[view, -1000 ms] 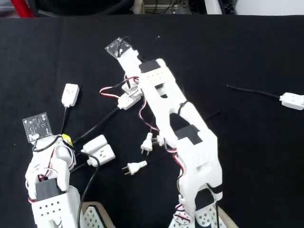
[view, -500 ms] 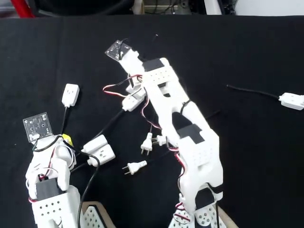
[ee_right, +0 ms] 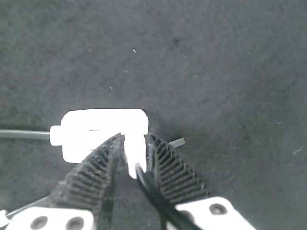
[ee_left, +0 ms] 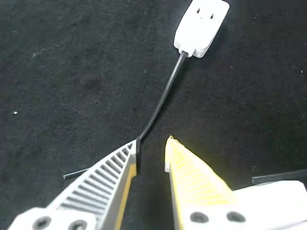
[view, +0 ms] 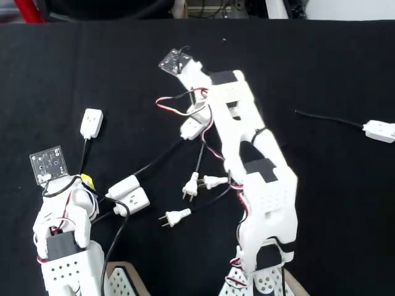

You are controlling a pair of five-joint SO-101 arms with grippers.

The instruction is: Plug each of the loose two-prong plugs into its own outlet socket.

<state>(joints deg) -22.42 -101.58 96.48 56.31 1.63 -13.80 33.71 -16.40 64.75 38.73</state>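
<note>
My right gripper (ee_right: 134, 139) is shut on a white plug (ee_right: 135, 163) that meets the side of a white outlet socket (ee_right: 103, 128). From above, that pair (view: 191, 129) sits under the right gripper (view: 196, 117) at mid-table. Three loose two-prong plugs (view: 191, 185) (view: 215, 182) (view: 176, 217) lie nearer the front. Two separate sockets lie beside the left arm. My left gripper (ee_left: 152, 142) stands open over a black cable (ee_left: 160, 100) that runs to a single socket (ee_left: 201, 21), also seen from above (view: 91, 122).
Another white socket (view: 379, 130) with its black cable lies at the far right of the black table (view: 321, 68). Black cables cross the middle between the arms. The left arm's base (view: 62, 246) stands at the front left.
The right arm has swung to the right and slightly back, dragging the held plug and socket with it. One loose plug near its forearm has come into sight. The left arm kept still.
</note>
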